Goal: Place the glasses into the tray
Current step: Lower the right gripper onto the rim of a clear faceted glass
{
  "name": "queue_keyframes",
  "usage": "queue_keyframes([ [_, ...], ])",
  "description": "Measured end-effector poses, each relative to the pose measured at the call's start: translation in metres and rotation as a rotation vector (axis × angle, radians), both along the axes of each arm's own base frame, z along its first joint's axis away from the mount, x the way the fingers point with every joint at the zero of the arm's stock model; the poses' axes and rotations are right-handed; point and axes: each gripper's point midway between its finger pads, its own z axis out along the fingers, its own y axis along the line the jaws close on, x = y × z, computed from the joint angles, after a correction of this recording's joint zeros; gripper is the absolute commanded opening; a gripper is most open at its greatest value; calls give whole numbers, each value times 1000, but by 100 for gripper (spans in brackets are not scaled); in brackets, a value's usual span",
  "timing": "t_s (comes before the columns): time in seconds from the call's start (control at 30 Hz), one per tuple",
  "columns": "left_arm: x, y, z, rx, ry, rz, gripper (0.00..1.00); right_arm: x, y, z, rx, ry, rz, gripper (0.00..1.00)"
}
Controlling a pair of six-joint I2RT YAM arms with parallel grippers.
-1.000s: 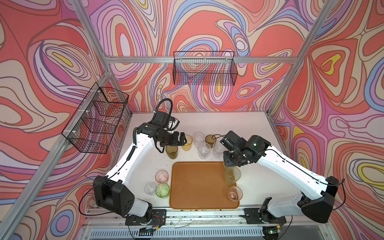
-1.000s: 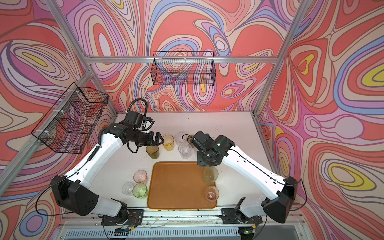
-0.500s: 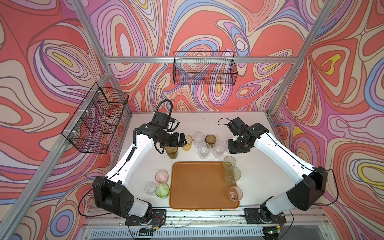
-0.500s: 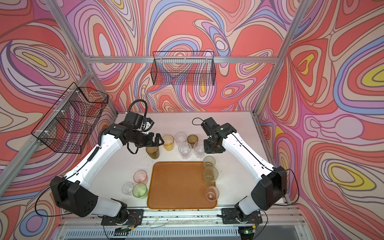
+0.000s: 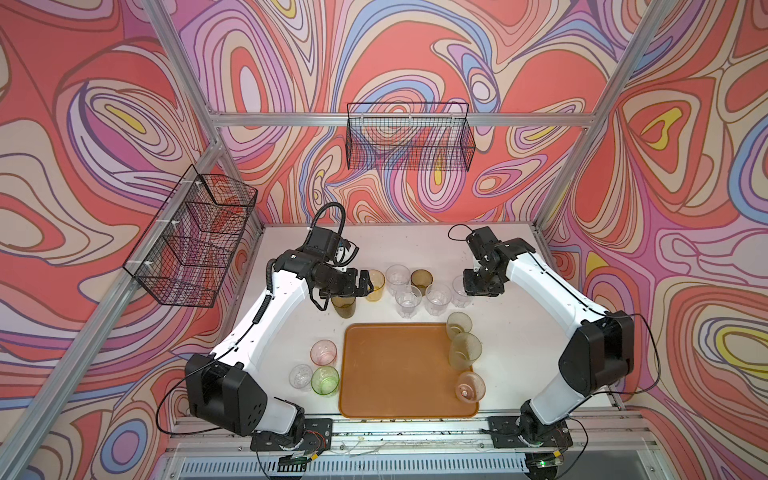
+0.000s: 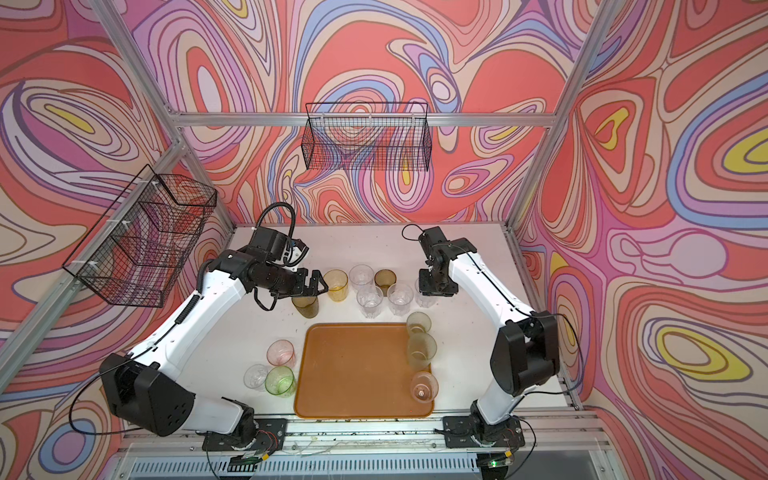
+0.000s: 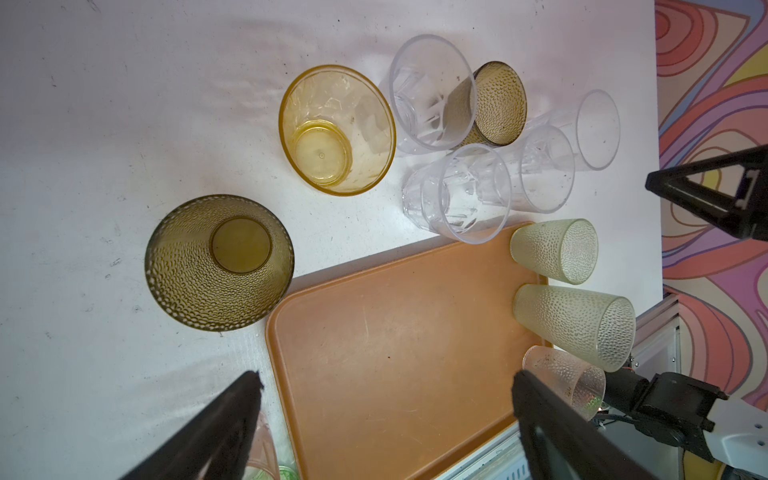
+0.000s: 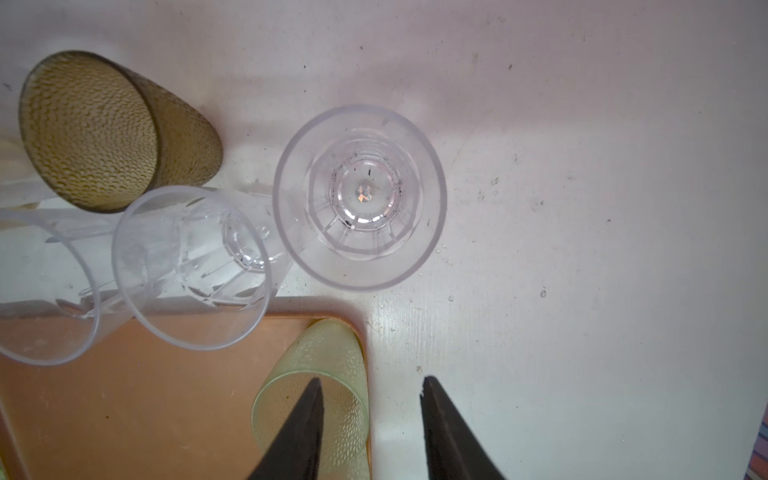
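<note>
The orange-brown tray [image 5: 399, 374] lies near the front and carries two pale frosted green glasses [image 5: 465, 351] and a pink one [image 5: 469, 387] along its right edge. Behind it stand an amber glass [image 5: 375, 284], two dark olive ones [image 5: 344, 306] and several clear ones [image 5: 408, 300]. My left gripper [image 5: 365, 283] hovers wide open over the nearer olive glass [image 7: 220, 262], holding nothing. My right gripper [image 5: 482, 287] hangs above the rightmost clear glass [image 8: 359, 197]; its jaws [image 8: 371, 380] are open and empty.
Pink [image 5: 323, 352], clear [image 5: 301, 377] and bright green [image 5: 325, 380] glasses stand close together left of the tray. Black wire baskets hang on the back wall [image 5: 409, 137] and the left wall [image 5: 195, 241]. Metal frame posts border the table.
My right gripper swung back and to the right, over the clear glasses. The left arm stayed put.
</note>
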Motion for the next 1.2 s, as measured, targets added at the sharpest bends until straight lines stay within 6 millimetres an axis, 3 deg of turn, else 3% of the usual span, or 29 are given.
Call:
queue_keyframes([
  [0.43, -1, -2, 0, -1, 1, -5, 97, 26, -23, -12, 33, -19, -55, 42],
  [0.7, -1, -2, 0, -1, 0, -5, 97, 38, -27, -38, 44, 30, -60, 37],
  [1.0, -6, 1, 1, 1, 2, -5, 97, 47, -29, -43, 65, 18, -58, 31],
  [1.2, -9, 2, -1, 6, 6, -4, 97, 50, -27, -62, 63, 62, -51, 24],
])
